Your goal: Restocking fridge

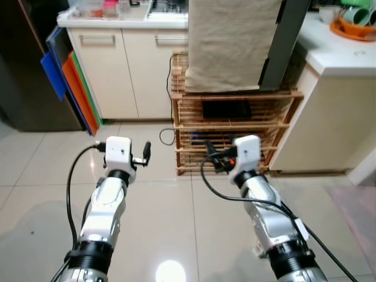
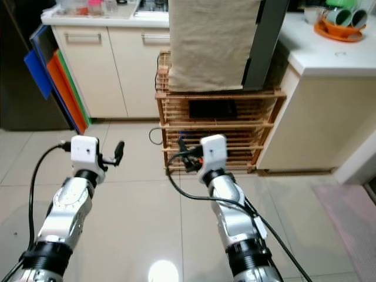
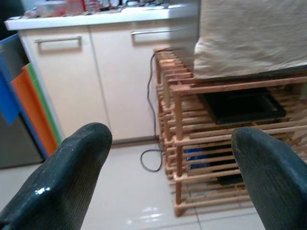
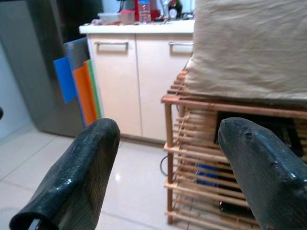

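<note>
From the head views, both silver arms reach forward over a glossy tiled floor. The left pincer hangs above bare tile, and the right pincer sits just in front of a slatted wooden rack. A beige cloth drapes over whatever stands on top of the rack. To the left, a dark steel-grey appliance front — likely the fridge — stands well apart from both pincers, with blue, orange and green boards leaning between it and the cream cabinets. On the white counter at the right rests an orange tray with green cups.

Left wrist view: the two black fingers are spread wide with nothing between them, facing the rack's corner, a cable on the floor and the cabinet doors.

Right wrist view: its fingers are likewise parted and empty — beyond them lie the rack, the cloth, the coloured boards and the grey appliance side, far off to one side. Bottles stand on the far counter.
</note>
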`<state>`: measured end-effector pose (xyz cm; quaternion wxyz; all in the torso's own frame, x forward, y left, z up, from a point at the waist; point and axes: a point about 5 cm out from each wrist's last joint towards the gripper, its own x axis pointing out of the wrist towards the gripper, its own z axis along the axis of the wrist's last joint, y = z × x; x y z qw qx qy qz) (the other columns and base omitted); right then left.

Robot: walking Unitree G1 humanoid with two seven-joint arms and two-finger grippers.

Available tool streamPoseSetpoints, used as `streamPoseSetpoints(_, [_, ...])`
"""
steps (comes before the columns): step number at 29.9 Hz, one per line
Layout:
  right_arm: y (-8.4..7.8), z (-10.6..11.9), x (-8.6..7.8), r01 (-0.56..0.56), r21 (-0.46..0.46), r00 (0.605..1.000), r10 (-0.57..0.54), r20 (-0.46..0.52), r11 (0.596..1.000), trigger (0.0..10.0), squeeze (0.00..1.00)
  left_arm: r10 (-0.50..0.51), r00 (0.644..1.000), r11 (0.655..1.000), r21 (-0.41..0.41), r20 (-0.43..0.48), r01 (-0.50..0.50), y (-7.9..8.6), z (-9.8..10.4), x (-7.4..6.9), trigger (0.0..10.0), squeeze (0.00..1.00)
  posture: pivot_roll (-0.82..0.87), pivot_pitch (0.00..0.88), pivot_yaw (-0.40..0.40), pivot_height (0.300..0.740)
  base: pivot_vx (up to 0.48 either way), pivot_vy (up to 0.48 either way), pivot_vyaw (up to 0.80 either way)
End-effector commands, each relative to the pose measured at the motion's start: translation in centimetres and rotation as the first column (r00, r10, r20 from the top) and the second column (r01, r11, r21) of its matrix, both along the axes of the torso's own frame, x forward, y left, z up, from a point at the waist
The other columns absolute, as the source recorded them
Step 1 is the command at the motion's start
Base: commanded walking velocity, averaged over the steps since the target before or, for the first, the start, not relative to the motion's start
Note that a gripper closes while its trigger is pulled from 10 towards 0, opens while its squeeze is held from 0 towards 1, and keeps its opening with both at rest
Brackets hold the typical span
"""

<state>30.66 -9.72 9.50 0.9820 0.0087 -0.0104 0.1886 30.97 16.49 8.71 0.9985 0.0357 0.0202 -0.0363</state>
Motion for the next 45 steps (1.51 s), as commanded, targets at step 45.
streamPoseSetpoints(45, [-5.8, -2.4, 0.3, 0.155, 0.018, 0.981, -0.152, -0.123, 0.988, 10.0, 0.0, -0.066, 0.996, 0.996, 0.061, 0.053, 0.063, 0.1, 1.5, 0.6, 10.0, 0.0, 0.01, 0.0, 0.026, 0.74, 0.356, 0.106, -0.1])
